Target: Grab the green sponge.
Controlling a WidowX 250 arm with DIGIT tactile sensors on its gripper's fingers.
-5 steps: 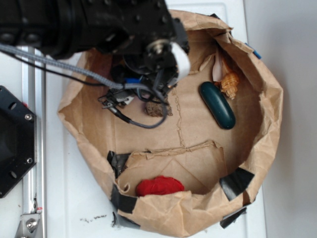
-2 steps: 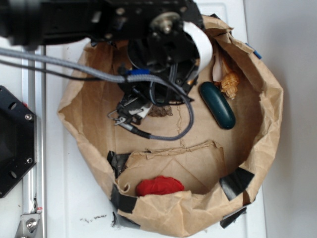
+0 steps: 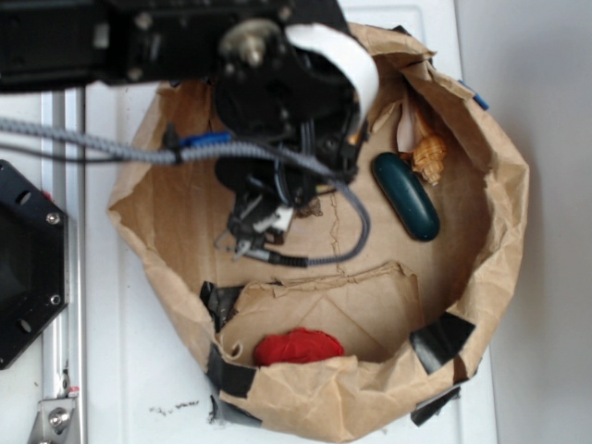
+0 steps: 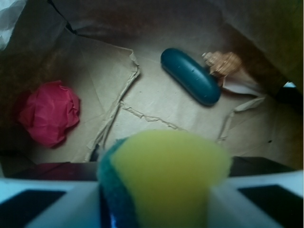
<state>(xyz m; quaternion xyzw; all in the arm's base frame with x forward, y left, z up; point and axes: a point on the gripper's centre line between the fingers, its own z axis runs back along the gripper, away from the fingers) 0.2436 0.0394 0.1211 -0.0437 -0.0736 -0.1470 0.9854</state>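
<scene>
In the wrist view the green sponge (image 4: 175, 175), a chunky yellow foam block with a dark green scrub layer on its left side, fills the space between my jaws. My gripper (image 4: 159, 202) is shut on it, with a grey finger (image 4: 71, 206) pressing each side, and it hangs above the floor of the paper bag. In the exterior view my black arm (image 3: 277, 102) reaches over the back of the bag and hides both the fingers and the sponge.
The brown paper bag (image 3: 504, 185) has tall crumpled walls. On its floor lie a dark green glossy oblong (image 3: 405, 196), a tan lump (image 3: 430, 155), a red crumpled ball (image 3: 298, 346) behind a paper flap, and a brown rock (image 3: 310, 207) mostly under my arm.
My arm has shifted right over the bag, then a little towards its front. Its cable loop has swung with it. The brown rock is now mostly covered.
</scene>
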